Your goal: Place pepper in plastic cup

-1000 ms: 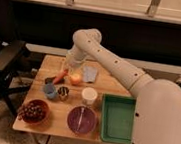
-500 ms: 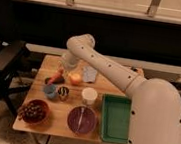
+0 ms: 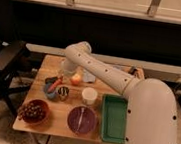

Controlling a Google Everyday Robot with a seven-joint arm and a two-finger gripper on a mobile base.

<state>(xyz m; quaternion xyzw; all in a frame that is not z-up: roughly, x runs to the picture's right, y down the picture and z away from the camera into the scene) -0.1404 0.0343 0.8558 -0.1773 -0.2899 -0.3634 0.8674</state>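
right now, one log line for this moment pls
step: place pepper in plastic cup | gripper: over cup, by pepper | pepper: tilted at cup rim | release: unconfirmed

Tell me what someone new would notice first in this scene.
The big white arm sweeps over the wooden table, its claw hanging above the left side. Just below, an orange-red pepper sits at the blue cup. A green tray stands out at right.

Dim, warm light falls from above on the table (image 3: pixel 47 65). Behind it, is a dark band, with a pale strip beyond. The gripper (image 3: pixel 62 77) sits in shade over the table's left part.
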